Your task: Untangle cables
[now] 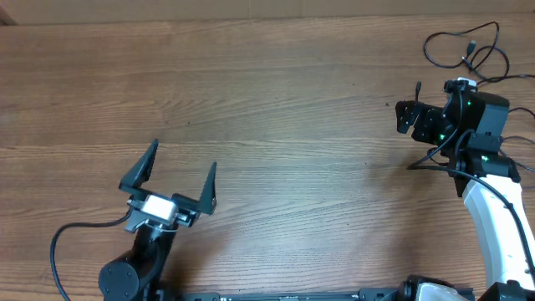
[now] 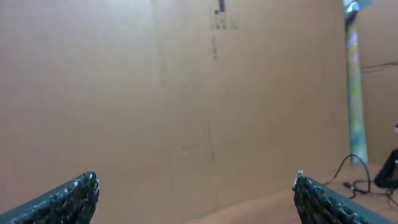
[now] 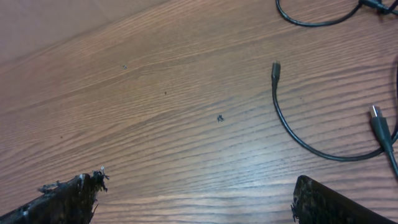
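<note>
From where I stand, the thin black cables (image 1: 468, 52) with small metal-tipped plugs lie in loose loops at the far right corner of the brown wood-grain counter (image 1: 267, 92), close to its right edge. The right end effector (image 1: 407, 119) is black and sits on a white-and-black arm. It is just beside that heap on the near side, and it points toward the left edge.

Its wrist camera shows its two fingers spread wide above bare wood, with nothing between them. In that view a curved cable (image 3: 291, 132) ending in a small plug lies beyond the right-hand finger. A second plug (image 3: 378, 121) lies near the margin, and another loop (image 3: 311, 23) sits farther off.

The left end effector (image 1: 184, 155) is dark, with a pale block behind it. It is near the front edge, left of the middle, well apart from the cables. Its fingers are also spread wide and hold nothing. Its camera looks out at a plain tan wall (image 2: 186, 93), with a bit of black cable (image 2: 351, 168) low on the right.
</note>
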Controlling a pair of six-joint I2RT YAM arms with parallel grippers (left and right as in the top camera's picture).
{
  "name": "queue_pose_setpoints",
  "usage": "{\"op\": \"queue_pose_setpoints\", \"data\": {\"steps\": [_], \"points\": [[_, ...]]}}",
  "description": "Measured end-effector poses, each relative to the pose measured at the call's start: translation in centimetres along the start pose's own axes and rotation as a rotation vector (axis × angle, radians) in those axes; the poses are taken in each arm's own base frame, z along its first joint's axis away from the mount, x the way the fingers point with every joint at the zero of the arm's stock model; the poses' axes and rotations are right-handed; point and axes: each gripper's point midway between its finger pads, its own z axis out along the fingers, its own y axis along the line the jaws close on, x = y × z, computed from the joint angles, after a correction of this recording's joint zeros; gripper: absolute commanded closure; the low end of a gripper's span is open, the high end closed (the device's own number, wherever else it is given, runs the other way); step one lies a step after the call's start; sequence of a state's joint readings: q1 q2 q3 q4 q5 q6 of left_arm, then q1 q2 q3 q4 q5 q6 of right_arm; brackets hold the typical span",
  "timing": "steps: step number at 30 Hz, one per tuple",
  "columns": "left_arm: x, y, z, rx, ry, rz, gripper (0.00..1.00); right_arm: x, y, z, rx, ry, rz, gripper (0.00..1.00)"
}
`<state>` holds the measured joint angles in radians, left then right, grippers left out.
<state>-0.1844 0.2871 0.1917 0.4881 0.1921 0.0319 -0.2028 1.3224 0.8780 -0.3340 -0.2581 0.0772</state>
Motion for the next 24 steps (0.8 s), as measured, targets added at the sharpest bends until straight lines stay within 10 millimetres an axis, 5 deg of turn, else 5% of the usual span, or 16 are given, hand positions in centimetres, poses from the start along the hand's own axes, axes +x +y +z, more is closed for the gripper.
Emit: {"op": "queue_pose_setpoints", "data": {"steps": [7,18,24], "points": [[4.5,1.1,-2.5,-0.064,0.040,-0.041,0.01,0.0,0.0,0.0,0.000,0.000,0.000,0.00],[14.8,1.3,-6.0,-0.132,0.453,-0.119,0.00,0.0,0.0,0.0,0.000,0.000,0.000,0.00],[15.0,2.0,-6.2,-0.169,0.462,-0.110,0.00,0.0,0.0,0.0,0.000,0.000,0.000,0.00]]}}
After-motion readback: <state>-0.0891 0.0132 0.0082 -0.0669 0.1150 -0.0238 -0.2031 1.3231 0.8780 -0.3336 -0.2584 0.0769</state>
